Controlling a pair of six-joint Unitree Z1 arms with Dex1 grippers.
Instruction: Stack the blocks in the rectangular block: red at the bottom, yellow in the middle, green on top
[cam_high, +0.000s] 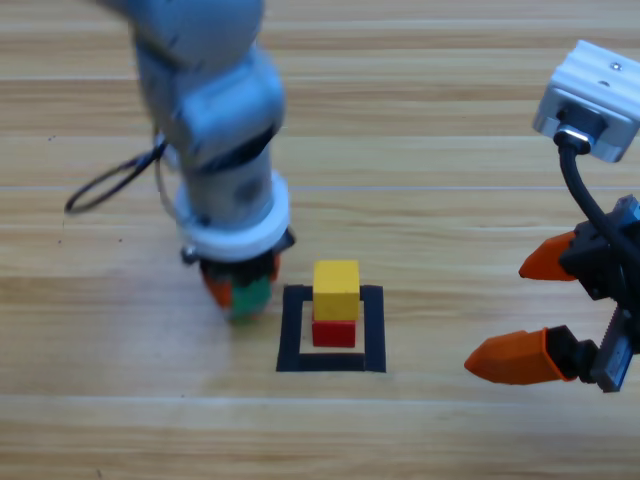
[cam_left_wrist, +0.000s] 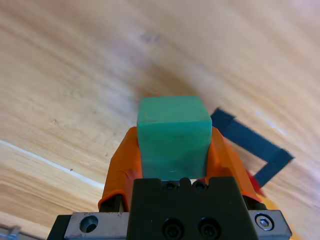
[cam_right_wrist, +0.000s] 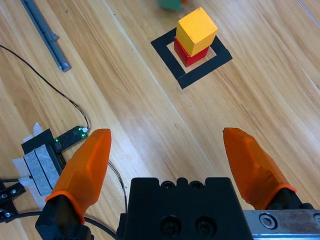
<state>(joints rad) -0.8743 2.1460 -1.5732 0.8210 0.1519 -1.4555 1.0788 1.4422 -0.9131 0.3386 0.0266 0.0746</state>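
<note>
**Green cube in the jaws, stack waiting to the right**

Clamped between the left gripper's (cam_left_wrist: 172, 150) orange jaws, the green cube (cam_left_wrist: 173, 135) fills the left wrist view. In the high view this gripper (cam_high: 240, 290) sits left of centre, just beside the black-tape rectangular block (cam_high: 373, 330). Inside the outline, yellow (cam_high: 336, 288) rests on red (cam_high: 334, 332). The stack lies to the gripper's right, so the left arm is nearer. At the frame's right edge, the right gripper (cam_high: 525, 315) waits, jaws spread and empty.

You see a light wooden worktop (cam_high: 450, 130) with long plank seams filling every view. A grey metal rail (cam_right_wrist: 45, 32) lies near one edge, a thin black cable (cam_right_wrist: 55, 85) beside it.
</note>
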